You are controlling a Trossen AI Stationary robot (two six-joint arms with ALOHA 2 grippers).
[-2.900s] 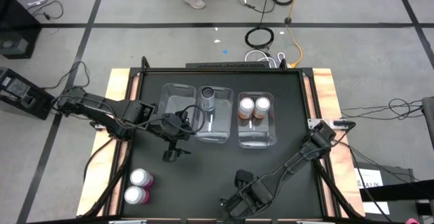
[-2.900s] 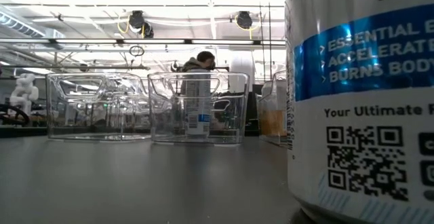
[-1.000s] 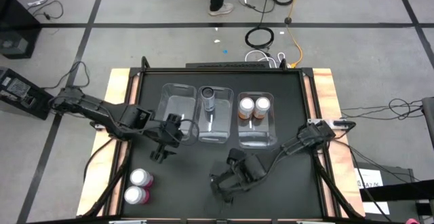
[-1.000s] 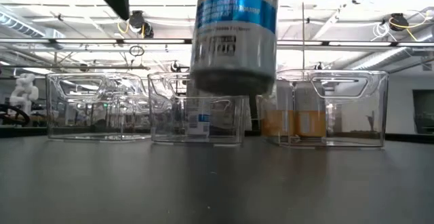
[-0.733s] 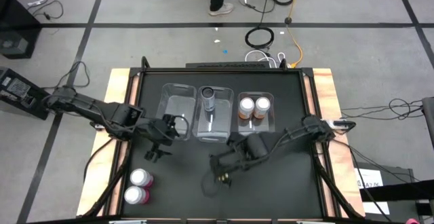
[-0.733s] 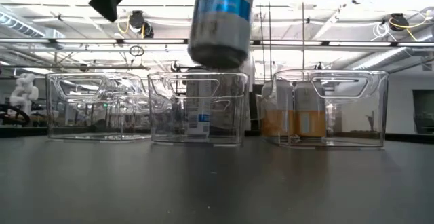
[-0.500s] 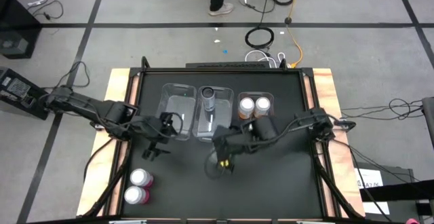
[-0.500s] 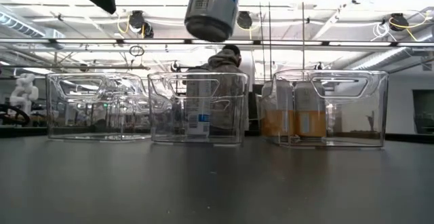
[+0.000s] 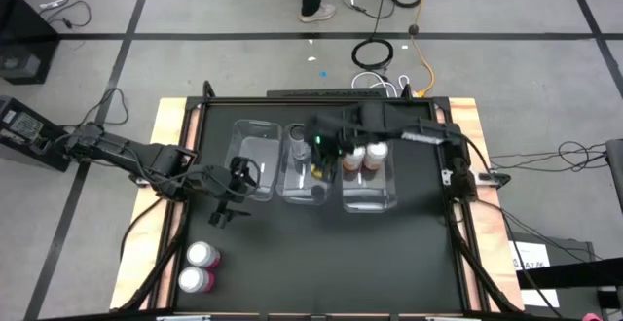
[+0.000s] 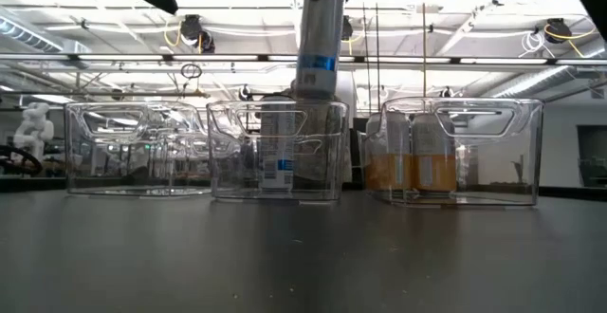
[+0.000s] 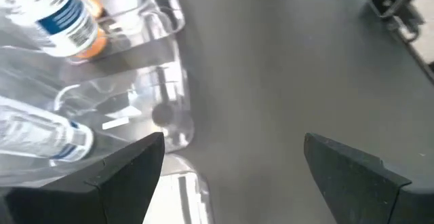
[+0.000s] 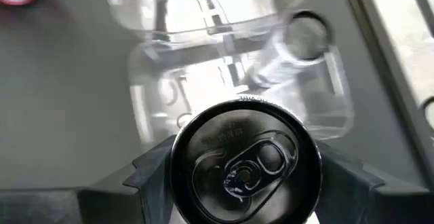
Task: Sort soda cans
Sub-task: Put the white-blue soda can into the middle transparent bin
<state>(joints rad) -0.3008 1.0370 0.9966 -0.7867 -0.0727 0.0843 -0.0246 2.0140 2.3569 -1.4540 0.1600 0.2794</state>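
My right hand (image 9: 321, 149) clamps a dark can (image 10: 319, 43) above the middle bin (image 10: 275, 152), beside its twin; my left hand (image 9: 234, 187) waits with fingers apart.

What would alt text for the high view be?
Seen from above, the right gripper holds a dark can over the middle bin, which already has one dark can inside. The right bin holds two orange cans, the left bin shows none, and the left gripper waits open near two pink cans.
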